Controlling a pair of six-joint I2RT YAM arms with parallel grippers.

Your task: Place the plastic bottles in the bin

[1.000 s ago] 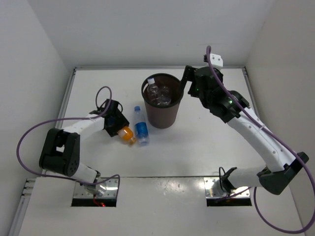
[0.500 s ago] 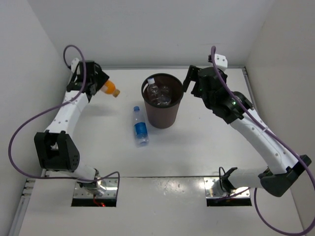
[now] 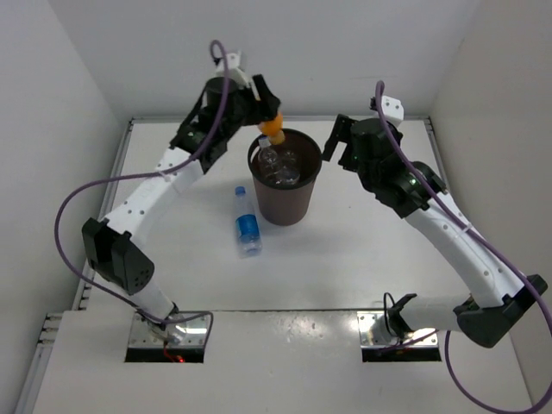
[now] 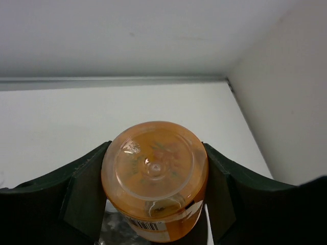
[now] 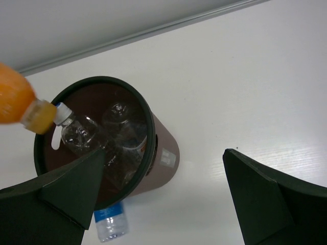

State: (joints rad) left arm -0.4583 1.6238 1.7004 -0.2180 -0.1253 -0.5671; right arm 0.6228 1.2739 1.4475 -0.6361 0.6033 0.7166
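Note:
My left gripper is shut on the stubby orange bottle and holds it over the far left rim of the dark brown bin. The wrist view shows the orange bottle's base between the pads. The orange bottle also shows in the right wrist view above the bin's rim. Two clear bottles lie inside the bin. The blue-labelled bottle lies on the table left of the bin. My right gripper is open and empty, just right of the bin.
White walls close in the table at the back and both sides. A metal strip runs along the table's left edge. Both arm bases sit at the near edge.
My left arm has lifted the orange bottle off the table beside the blue-labelled bottle, swung it up and right, and now holds it over the bin. My right gripper has stayed in place.

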